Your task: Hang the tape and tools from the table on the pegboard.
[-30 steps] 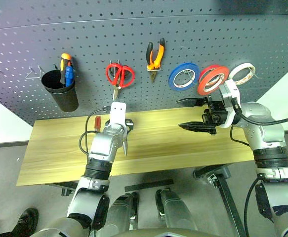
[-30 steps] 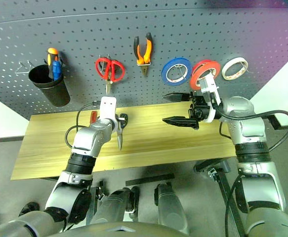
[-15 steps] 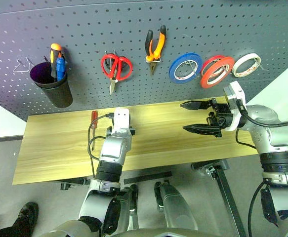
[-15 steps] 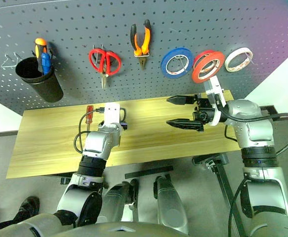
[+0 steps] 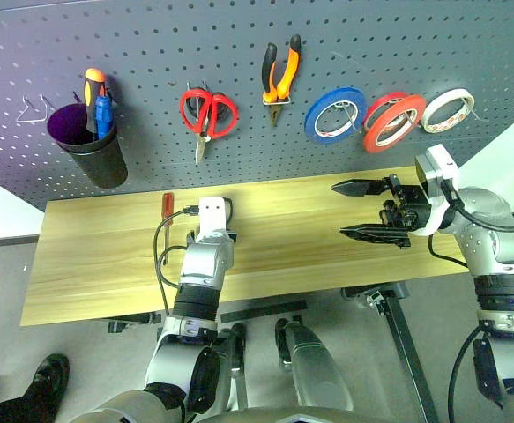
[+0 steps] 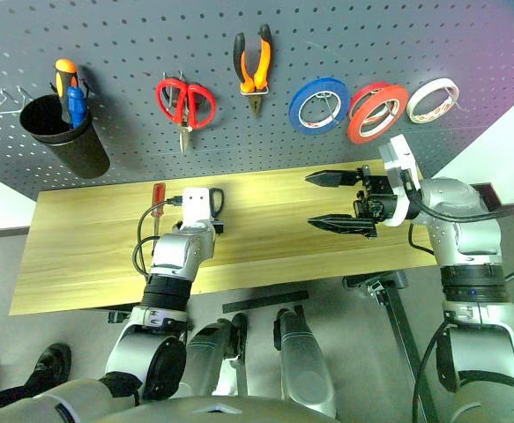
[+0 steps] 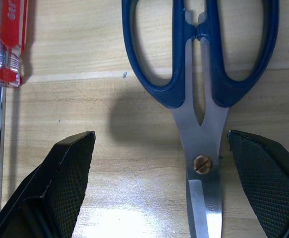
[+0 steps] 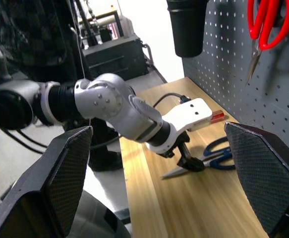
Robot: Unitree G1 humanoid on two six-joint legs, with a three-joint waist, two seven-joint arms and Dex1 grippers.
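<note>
Step in hand looked like picking up the blue-handled scissors (image 7: pixel 200 94). They lay flat on the table (image 5: pixel 98 264), the left gripper (image 7: pixel 164 191) over them with jaws wide, empty, straddling the pivot. Red-handled screwdriver (image 5: pixel 165 216) lay just beside. Pliers (image 5: pixel 279 77) and red tape (image 5: pixel 391 121) already hung on the pegboard (image 5: pixel 239 35). Right gripper (image 5: pixel 367 210) was open, empty, held above the table. Next move likely: lower, close on the blades.
</note>
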